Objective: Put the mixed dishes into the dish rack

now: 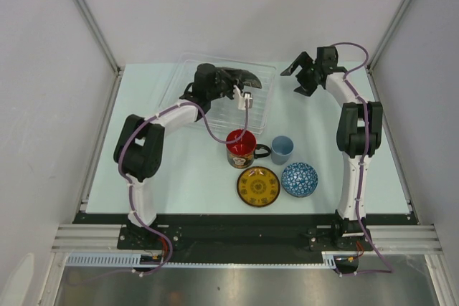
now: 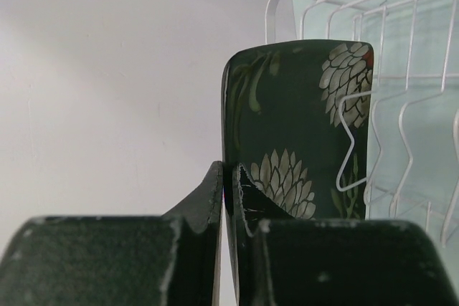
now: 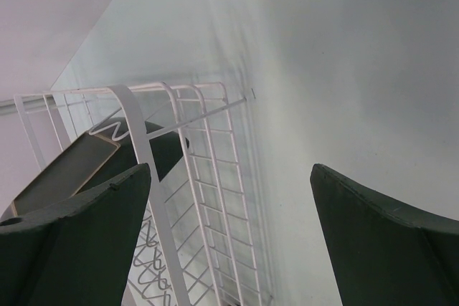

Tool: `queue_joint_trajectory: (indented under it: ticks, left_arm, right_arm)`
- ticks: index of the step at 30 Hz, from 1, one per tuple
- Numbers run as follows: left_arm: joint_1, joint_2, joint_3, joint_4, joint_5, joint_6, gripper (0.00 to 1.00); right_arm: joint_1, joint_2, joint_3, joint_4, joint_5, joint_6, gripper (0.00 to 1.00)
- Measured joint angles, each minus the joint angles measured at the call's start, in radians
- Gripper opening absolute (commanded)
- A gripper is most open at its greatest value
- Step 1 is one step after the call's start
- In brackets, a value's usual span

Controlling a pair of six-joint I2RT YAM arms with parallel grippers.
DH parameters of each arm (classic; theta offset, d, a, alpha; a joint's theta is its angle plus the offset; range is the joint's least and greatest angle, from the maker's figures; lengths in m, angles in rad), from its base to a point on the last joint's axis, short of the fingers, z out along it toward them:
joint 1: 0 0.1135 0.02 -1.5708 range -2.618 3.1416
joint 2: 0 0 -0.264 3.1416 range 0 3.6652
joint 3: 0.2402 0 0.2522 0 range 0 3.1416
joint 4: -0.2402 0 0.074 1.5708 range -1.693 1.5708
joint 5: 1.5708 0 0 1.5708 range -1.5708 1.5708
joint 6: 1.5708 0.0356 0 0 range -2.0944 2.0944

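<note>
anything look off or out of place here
Nothing stands out. The black floral plate sits on edge among the dish rack wires, pinched by the left gripper. The red mug, blue cup, yellow saucer and patterned bowl rest upright on the table, none visibly tipped or broken.

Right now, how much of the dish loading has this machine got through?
Nothing looks fully done yet. In hand: the left claw is shut on the black floral plate, held upright among the dish rack wires. The right claw is open and empty beside the rack. Left to do: the red mug, light-blue cup, yellow saucer and patterned bowl sit on the table.
</note>
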Motion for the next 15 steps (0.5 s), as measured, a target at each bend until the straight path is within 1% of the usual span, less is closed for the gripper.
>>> queue_joint_trajectory:
  ticks: [9, 10, 11, 12, 13, 14, 15]
  left_arm:
    - [-0.033, 0.000, 0.008, 0.029, 0.004, -0.050, 0.00]
    - [-0.034, 0.000, 0.008, 0.030, 0.005, -0.052, 0.03]
    - [-0.035, 0.000, 0.008, 0.030, 0.005, -0.056, 0.26]
    - [-0.035, 0.000, 0.008, 0.030, 0.006, -0.057, 0.46]
    - [-0.035, 0.000, 0.008, 0.031, 0.006, -0.056, 0.61]
    - [-0.036, 0.000, 0.006, 0.045, 0.008, -0.048, 0.72]
    - [-0.037, 0.000, 0.005, 0.053, 0.008, -0.045, 0.77]
  right_arm:
    - [-0.001, 0.000, -0.026, 0.008, 0.000, 0.000, 1.00]
    - [0.000, 0.000, -0.029, 0.008, 0.000, 0.000, 1.00]
    - [0.000, 0.000, -0.033, 0.008, 0.000, 0.000, 1.00]
    - [-0.001, 0.000, -0.035, 0.008, 0.000, 0.000, 1.00]
    - [-0.001, 0.000, -0.037, 0.008, 0.000, 0.000, 1.00]
    - [-0.001, 0.000, -0.037, 0.008, 0.000, 0.000, 1.00]
    - [-0.001, 0.000, -0.037, 0.008, 0.000, 0.000, 1.00]
